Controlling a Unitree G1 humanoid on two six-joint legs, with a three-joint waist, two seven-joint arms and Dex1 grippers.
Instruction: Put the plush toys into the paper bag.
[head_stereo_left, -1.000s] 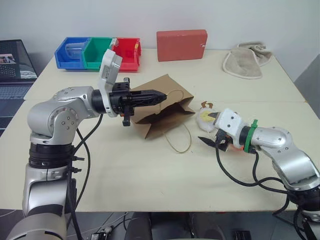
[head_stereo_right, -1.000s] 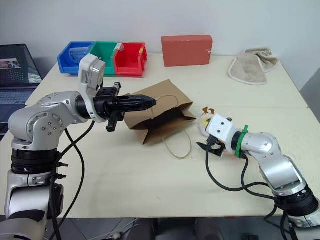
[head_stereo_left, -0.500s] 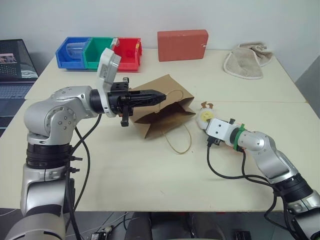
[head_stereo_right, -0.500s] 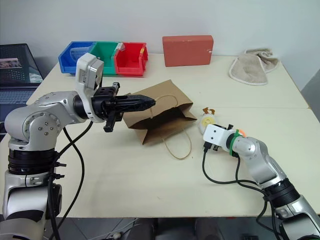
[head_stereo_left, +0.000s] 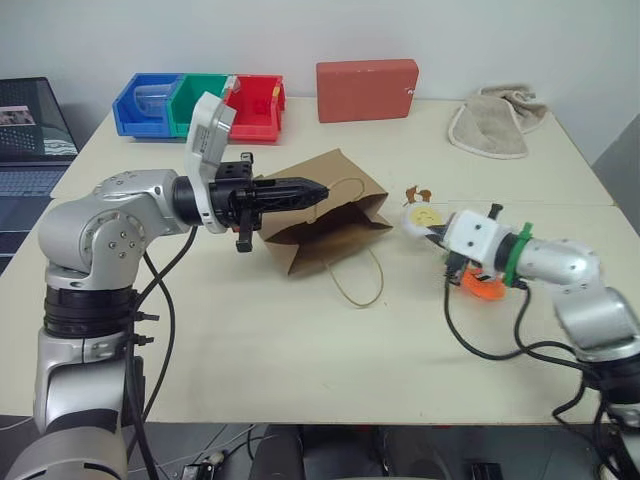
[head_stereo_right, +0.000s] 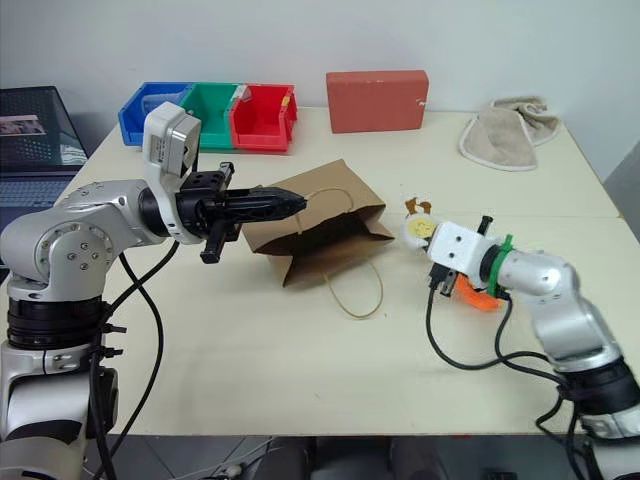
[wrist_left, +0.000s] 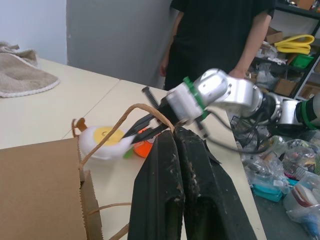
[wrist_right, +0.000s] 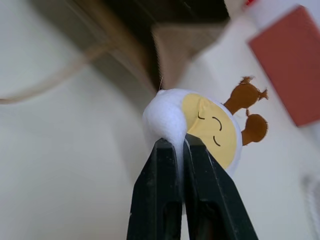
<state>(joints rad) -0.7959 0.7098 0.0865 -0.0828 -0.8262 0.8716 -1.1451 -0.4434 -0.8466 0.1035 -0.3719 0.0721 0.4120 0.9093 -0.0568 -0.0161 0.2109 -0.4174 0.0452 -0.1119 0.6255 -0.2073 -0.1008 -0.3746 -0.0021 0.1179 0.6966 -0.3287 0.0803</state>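
Left arm reaching across from 9 o'clock side, forearm lying level, wrist pointing toward 3 o'clock. Left gripper (head_stereo_left: 318, 188) pressing both black fingers (wrist_left: 165, 180) flat together, tips sitting at mouth of paper bag (head_stereo_left: 330, 215), pinching its cord handle. Right arm coming in from 4 o'clock corner, elbow bending, forearm angling toward 10 o'clock, tilting slightly downward. Right gripper (head_stereo_left: 436, 232) clamping its fingers (wrist_right: 162, 195) on white edge of egg plush toy (wrist_right: 200, 127), holding it just above tabletop.
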